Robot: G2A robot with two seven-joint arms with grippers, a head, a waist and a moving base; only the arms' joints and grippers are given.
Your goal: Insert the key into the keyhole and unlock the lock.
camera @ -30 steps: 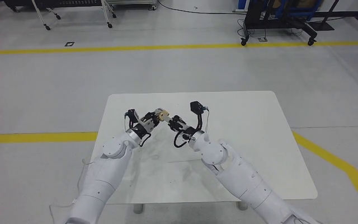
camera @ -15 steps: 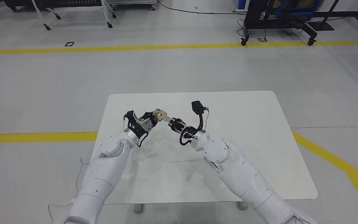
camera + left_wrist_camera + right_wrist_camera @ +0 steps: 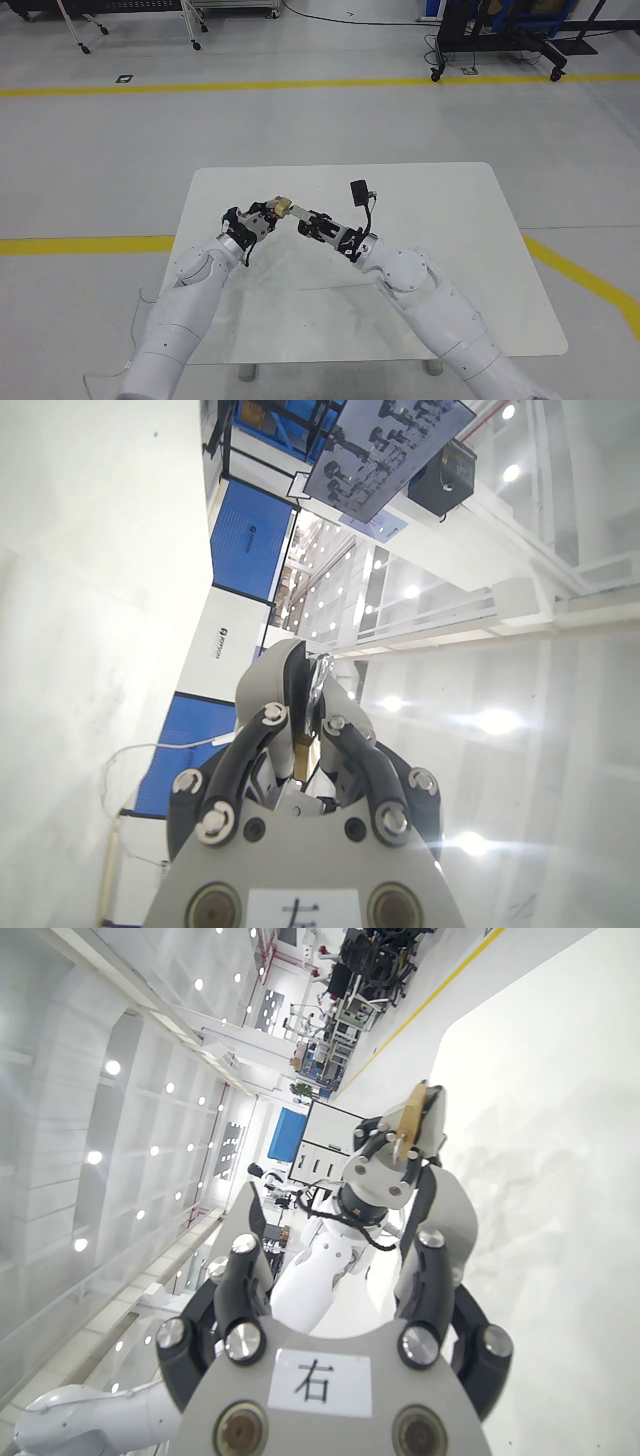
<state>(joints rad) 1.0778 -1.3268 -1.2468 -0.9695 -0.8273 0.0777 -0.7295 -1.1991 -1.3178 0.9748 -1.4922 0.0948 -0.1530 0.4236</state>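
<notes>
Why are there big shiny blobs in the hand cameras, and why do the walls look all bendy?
Left wrist view: ceiling lamps flare into bright glare near the left gripper, shut on the lock. Right wrist view: lamp rows glow, and straight beams bow, a wide lens's bending. Top view: even light on the table, no glare.

Your lock [image 3: 283,207] and the right gripper [image 3: 303,220] trailing it both drifted a bit to the robot's left, and the right gripper rose a little while the left stayed about level.

White table [image 3: 450,230], grey floor [image 3: 300,130] (yellow lines [image 3: 300,84])
</notes>
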